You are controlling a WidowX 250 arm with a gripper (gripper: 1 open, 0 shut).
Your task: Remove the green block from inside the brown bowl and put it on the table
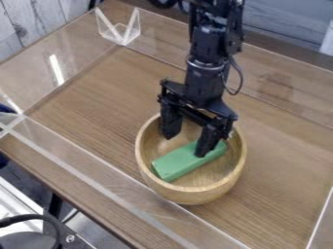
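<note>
Green block (186, 163) lay inside the brown bowl (196, 198), down on its floor toward the near side, slanting from lower left to upper right of the view, so it had yet to be lifted out. The gripper (189, 138) stood open, its two dark fingers spread wide with nothing held between them. That spread made sense, since the fingers had to go down around the block before they could close. They reached in from the far side of the bowl, one at the left and one by the block's upper right end, the second looking so near that I cannot tell whether it touched. The arm (211, 49) came down from above and behind, which probably served to bring the fingers in over the thick rim instead of against it. Because the block lay at a slant, a grip across its narrow width seemed the sounder choice; pinching it by one end might have swung it round or pushed it up the curved wall. The bowl sat on the table (78, 97), with bare wood to its left and right, and either side seemed a sensible place to put the block once it was raised clear of the rim.
</note>
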